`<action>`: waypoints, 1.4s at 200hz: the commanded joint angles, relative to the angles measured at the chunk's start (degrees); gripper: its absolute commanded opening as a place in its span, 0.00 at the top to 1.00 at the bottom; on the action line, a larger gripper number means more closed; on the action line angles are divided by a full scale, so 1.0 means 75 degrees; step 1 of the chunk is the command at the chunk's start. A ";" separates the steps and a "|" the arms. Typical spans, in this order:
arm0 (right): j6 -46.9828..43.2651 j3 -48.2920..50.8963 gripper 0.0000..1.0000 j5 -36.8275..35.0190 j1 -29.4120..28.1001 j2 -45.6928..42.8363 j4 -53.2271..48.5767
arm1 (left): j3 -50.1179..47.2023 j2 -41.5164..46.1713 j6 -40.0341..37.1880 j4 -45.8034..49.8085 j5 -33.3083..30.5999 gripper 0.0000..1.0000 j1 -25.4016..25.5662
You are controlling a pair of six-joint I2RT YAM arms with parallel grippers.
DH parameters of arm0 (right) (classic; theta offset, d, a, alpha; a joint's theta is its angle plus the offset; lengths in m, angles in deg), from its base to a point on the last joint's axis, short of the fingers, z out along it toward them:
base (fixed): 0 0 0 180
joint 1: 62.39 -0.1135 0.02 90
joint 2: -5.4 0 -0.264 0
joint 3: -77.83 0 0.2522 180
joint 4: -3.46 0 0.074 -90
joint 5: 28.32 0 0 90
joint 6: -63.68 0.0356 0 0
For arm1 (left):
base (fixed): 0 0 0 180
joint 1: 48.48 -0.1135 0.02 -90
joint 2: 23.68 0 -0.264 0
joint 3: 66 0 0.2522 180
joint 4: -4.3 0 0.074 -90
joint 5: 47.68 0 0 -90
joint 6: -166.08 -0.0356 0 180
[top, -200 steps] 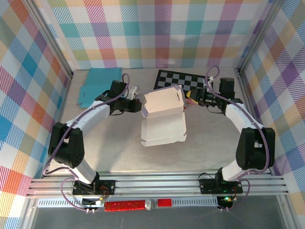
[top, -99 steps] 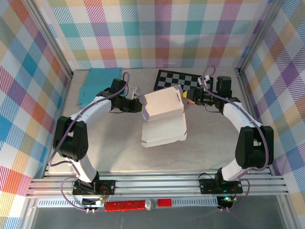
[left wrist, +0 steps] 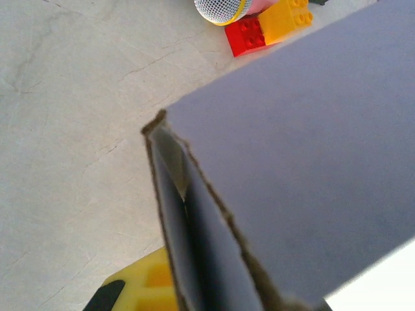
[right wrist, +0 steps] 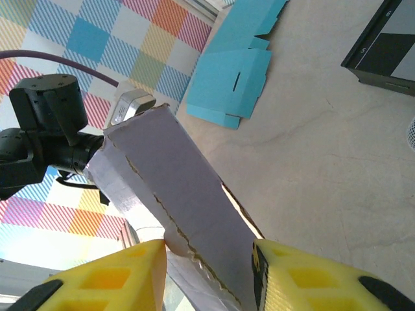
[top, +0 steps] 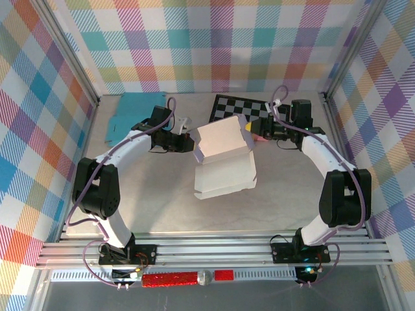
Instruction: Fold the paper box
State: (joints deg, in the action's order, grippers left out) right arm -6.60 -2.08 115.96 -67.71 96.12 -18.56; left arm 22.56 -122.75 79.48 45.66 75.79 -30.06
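Note:
The pale paper box (top: 225, 175) lies mid-table, its lid (top: 222, 139) raised and tilted between both arms. My left gripper (top: 190, 144) is shut on the lid's left edge. In the left wrist view a doubled cardboard wall (left wrist: 194, 246) runs down beside one yellow finger (left wrist: 139, 288); the other finger is hidden behind the panel. My right gripper (top: 252, 132) is part open at the lid's right side. In the right wrist view its two yellow fingers (right wrist: 117, 278) stand apart at the torn-edged side panel (right wrist: 194, 201).
A flat blue cardboard sheet (top: 135, 113) lies at the back left. A checkerboard (top: 241, 107) sits at the back right. Red and orange bricks (left wrist: 266, 26) and a mesh ball (left wrist: 220, 8) rest just behind the box's right side.
My right gripper has moved left to the lid's right side, and a small side flap there has come up. The box has shifted slightly. The left gripper has kept its hold.

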 commanded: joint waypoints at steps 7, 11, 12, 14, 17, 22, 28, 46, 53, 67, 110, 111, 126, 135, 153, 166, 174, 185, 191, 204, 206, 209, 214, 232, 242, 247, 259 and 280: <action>-0.0469 -0.0321 0.61 -0.0058 -0.0138 0.0110 -0.0348 | 0.0234 -0.0032 0.0015 0.0176 0.0271 1.00 -0.0076; -0.0504 -0.0341 0.61 -0.0086 -0.0172 0.0114 -0.0391 | 0.0234 -0.0033 0.0016 0.0176 0.0271 1.00 -0.0076; -0.0512 -0.0348 0.61 -0.0093 -0.0171 0.0109 -0.0407 | 0.0233 -0.0033 0.0016 0.0176 0.0277 1.00 -0.0076; -0.0527 -0.0360 0.61 -0.0111 -0.0187 0.0108 -0.0431 | 0.0242 -0.0033 0.0016 0.0182 0.0276 1.00 -0.0076; -0.0558 -0.0377 0.61 -0.0150 -0.0208 0.0106 -0.0471 | 0.0236 -0.0030 0.0016 0.0190 0.0270 1.00 -0.0076; -0.0616 -0.0410 0.61 -0.0216 -0.0244 0.0108 -0.0551 | 0.0244 -0.0031 0.0019 0.0188 0.0260 1.00 -0.0076; -0.0685 -0.0445 0.61 -0.0326 -0.0288 0.0103 -0.0645 | 0.0245 -0.0032 0.0019 0.0188 0.0259 1.00 -0.0076; -0.0931 -0.0550 0.62 -0.0716 -0.0389 0.0092 -0.0948 | 0.0245 0.0000 0.0022 0.0198 0.0248 1.00 -0.0076; -0.1014 -0.0583 0.62 -0.0860 -0.0435 0.0079 -0.1034 | 0.0256 0.0010 0.0027 0.0200 0.0248 1.00 -0.0076; -0.1200 -0.0678 0.62 -0.1225 -0.0530 0.0059 -0.1258 | 0.0258 0.0013 0.0027 0.0223 0.0225 1.00 -0.0076; -0.1847 -0.0954 0.61 -0.2769 -0.0931 -0.0017 -0.1889 | 0.0269 0.0017 -0.0003 0.0305 0.0213 1.00 -0.0076; -0.1869 -0.0966 0.61 -0.2800 -0.0943 -0.0015 -0.1906 | 0.0268 0.0021 -0.0006 0.0305 0.0213 1.00 -0.0076; -0.2091 -0.1086 0.61 -0.3336 -0.1130 0.0001 -0.2122 | 0.0262 0.0041 -0.0020 0.0317 0.0213 1.00 -0.0067; -0.2194 -0.1129 0.61 -0.3637 -0.1235 0.0019 -0.2188 | 0.0262 0.0044 -0.0025 0.0317 0.0223 1.00 -0.0065; -0.2347 -0.1260 0.61 -0.4300 -0.1445 0.0117 -0.2358 | 0.0265 0.0060 -0.0031 0.0328 0.0236 1.00 -0.0065; -0.2436 -0.1348 0.61 -0.4626 -0.1570 0.0199 -0.2443 | 0.0256 0.0072 -0.0044 0.0329 0.0242 1.00 -0.0065; -0.2492 -0.1399 0.62 -0.4826 -0.1651 0.0247 -0.2473 | 0.0256 0.0067 -0.0065 0.0340 0.0248 1.00 -0.0065; -0.2533 -0.1474 0.63 -0.5072 -0.1769 0.0307 -0.2509 | 0.0267 0.0049 -0.0083 0.0374 0.0251 1.00 -0.0053; -0.2547 -0.1512 0.64 -0.5247 -0.1837 0.0345 -0.2530 | 0.0263 0.0050 -0.0090 0.0386 0.0248 1.00 -0.0053; -0.2548 -0.1643 0.68 -0.5671 -0.2005 0.0461 -0.2607 | 0.0265 0.0053 -0.0117 0.0422 0.0236 1.00 -0.0031; -0.2548 -0.1659 0.69 -0.5756 -0.2037 0.0474 -0.2622 | 0.0267 0.0053 -0.0120 0.0422 0.0227 1.00 -0.0030; -0.2548 -0.1693 0.69 -0.5876 -0.2079 0.0513 -0.2651 | 0.0271 0.0049 -0.0114 0.0428 0.0219 1.00 -0.0019; -0.2559 -0.1740 0.71 -0.6063 -0.2145 0.0572 -0.2708 | 0.0268 0.0047 -0.0125 0.0444 0.0202 1.00 -0.0009; -0.2533 -0.1969 0.78 -0.6877 -0.2410 0.0788 -0.2945 | 0.0304 0.0026 -0.0163 0.0512 0.0134 1.00 0.0038; -0.2419 -0.2075 0.83 -0.7428 -0.2577 0.0916 -0.3072 | 0.0321 0.0019 -0.0163 0.0528 0.0120 1.00 0.0073; -0.2355 -0.2130 0.86 -0.7648 -0.2642 0.0977 -0.3142 | 0.0317 0.0002 -0.0157 0.0532 0.0097 1.00 0.0092; -0.2136 -0.2173 0.93 -0.8203 -0.2802 0.1054 -0.3211 | 0.0338 -0.0032 -0.0136 0.0571 -0.0022 1.00 0.0143; -0.1739 -0.2231 1.00 -0.9027 -0.3055 0.1155 -0.3353 | 0.0414 -0.0124 -0.0148 0.0725 -0.0173 1.00 0.0237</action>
State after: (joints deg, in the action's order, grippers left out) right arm -22.99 -16.81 57.96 -88.25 103.70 -39.71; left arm 22.78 -122.90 79.24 50.88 73.87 -29.45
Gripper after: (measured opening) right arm 0.060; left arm 0.046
